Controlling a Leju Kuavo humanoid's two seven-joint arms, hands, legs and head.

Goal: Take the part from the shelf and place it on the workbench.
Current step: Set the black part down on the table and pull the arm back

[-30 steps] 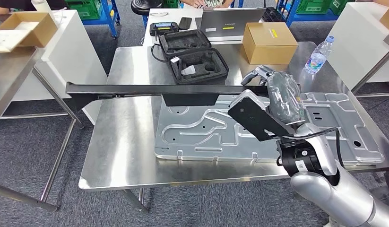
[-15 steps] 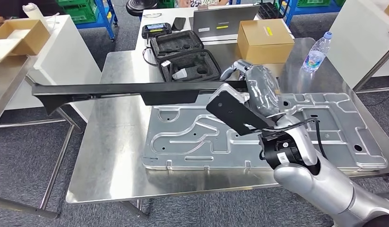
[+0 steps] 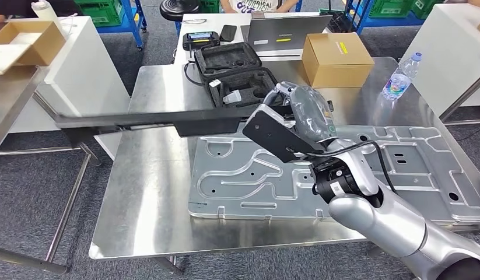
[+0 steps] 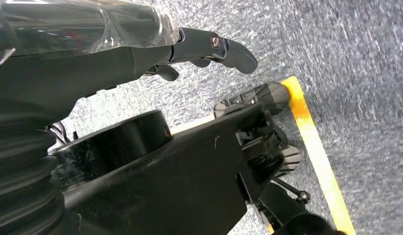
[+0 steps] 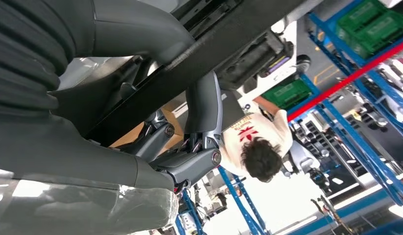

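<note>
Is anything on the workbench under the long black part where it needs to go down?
Yes. The right hand holds the long black part above the workbench. A large stamped metal panel lies beneath its hand end, and an open black case sits just behind. The bench's left strip looks bare.

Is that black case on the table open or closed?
Open. The black case lies with its lid folded back flat on the table, both grey foam-lined halves facing up.
</note>
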